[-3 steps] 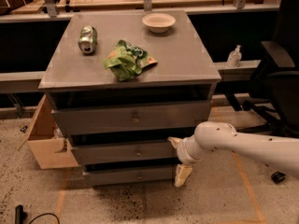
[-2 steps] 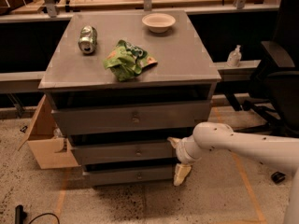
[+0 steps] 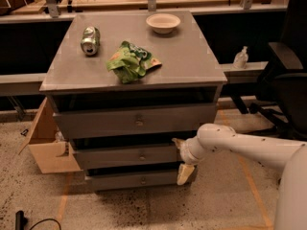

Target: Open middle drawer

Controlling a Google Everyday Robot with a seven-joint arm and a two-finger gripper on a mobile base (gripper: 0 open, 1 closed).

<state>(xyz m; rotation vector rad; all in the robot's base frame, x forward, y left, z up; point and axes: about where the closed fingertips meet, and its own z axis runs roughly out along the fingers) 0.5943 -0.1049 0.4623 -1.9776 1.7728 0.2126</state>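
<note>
Camera view: gripper [image 3: 181, 158] moved slightly, mid drawer [image 3: 127, 155]

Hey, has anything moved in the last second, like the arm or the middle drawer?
The arm has shifted slightly. The end effector is at the right end of the middle drawer, just as before, and that drawer has come no further out. The can, the green bag and the bowl on top lie where they were.

The gripper [image 3: 181, 158], fingers spread, blocks the right end of the middle drawer [image 3: 120, 156]. Its front is reachable from the near floor [image 3: 144, 207]. A cardboard box [image 3: 48, 145] crowds the left.
</note>
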